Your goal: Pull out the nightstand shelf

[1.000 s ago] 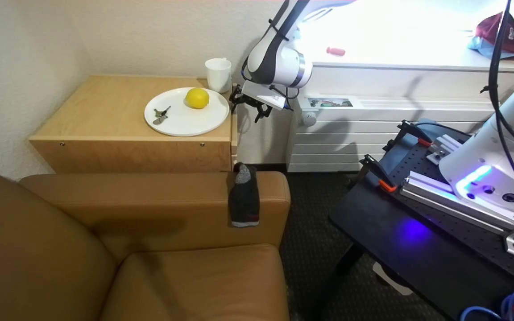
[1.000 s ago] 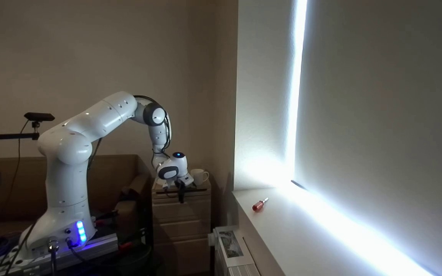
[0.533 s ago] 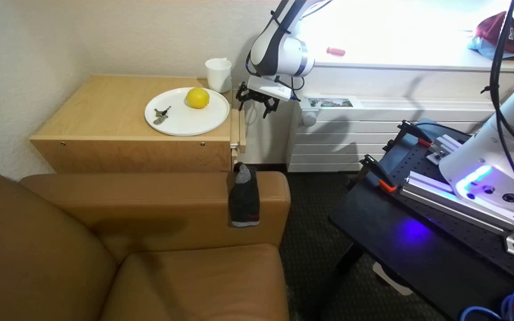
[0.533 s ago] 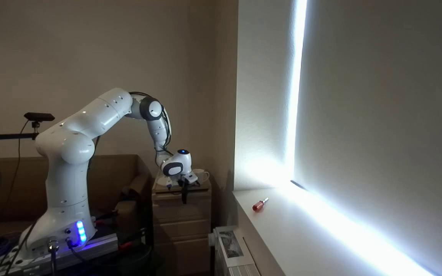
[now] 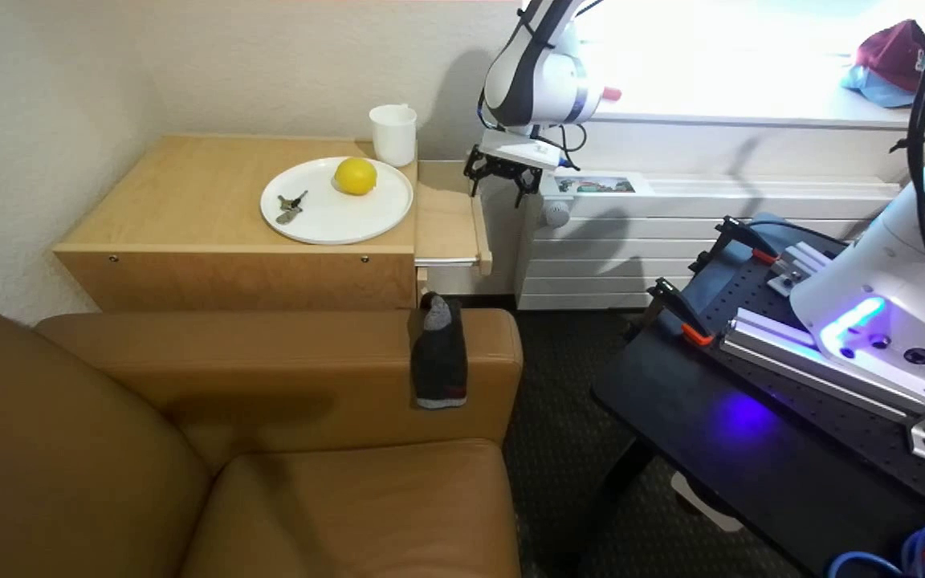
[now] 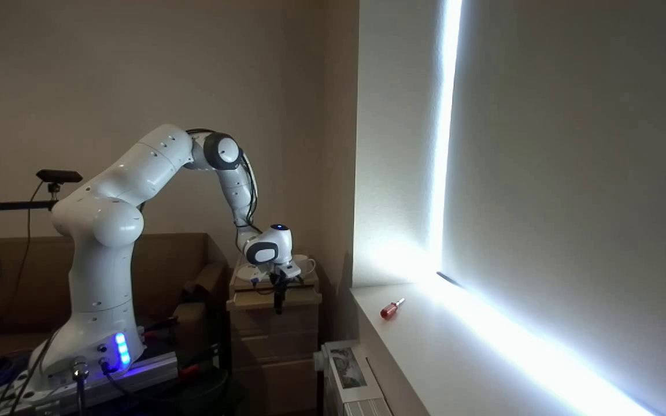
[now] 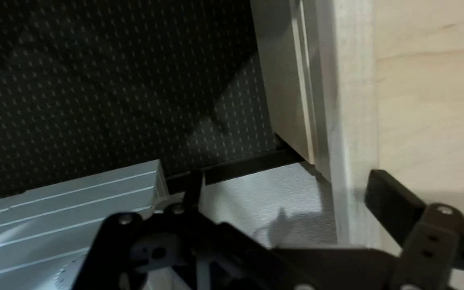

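The light tan wood nightstand shows in both exterior views, its front below the top also here. The thin tan shelf sticks out from under its top, partly pulled out, with a raised front lip. It also shows in an exterior view. My gripper is open at the shelf's front edge. In the wrist view the gripper has one finger over the board just inside the lip. The other finger stands outside, apart from the lip. Whether the inner finger touches the lip is hard to tell.
On the nightstand are a white plate with a lemon and keys, and a white mug. A radiator stands near the gripper. A brown armchair with a sock adjoins the nightstand.
My gripper has moved away from the nightstand, toward the radiator side. The shelf has slid out with it, from nearly closed to clearly extended. The plate, lemon, keys and mug have not moved.
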Controlling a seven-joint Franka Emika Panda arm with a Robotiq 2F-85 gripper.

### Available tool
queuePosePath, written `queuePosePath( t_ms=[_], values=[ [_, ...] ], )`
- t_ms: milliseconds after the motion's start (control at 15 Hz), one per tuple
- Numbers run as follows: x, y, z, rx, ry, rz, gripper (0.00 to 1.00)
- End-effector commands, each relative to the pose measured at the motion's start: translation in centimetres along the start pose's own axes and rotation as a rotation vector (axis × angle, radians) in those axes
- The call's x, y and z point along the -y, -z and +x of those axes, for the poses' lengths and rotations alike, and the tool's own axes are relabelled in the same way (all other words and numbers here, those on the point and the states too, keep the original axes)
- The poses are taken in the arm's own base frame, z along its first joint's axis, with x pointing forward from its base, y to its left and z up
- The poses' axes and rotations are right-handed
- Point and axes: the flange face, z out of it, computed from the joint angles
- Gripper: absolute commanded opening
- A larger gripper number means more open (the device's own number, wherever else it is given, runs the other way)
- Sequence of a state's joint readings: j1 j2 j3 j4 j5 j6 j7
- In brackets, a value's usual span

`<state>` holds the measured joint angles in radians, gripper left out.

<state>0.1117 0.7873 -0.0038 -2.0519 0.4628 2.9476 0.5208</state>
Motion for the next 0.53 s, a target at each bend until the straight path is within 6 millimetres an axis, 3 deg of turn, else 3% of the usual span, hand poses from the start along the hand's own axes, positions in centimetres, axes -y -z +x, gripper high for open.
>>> queuePosePath(
  t_ms=[0,467],
  values=[
    [-7.1,-3.3,2.5,-0.028,-0.113,-0.123,1.0],
    [-13.7,-2.5,4.0,0.003,-0.241,-0.248,1.0]
  ],
)
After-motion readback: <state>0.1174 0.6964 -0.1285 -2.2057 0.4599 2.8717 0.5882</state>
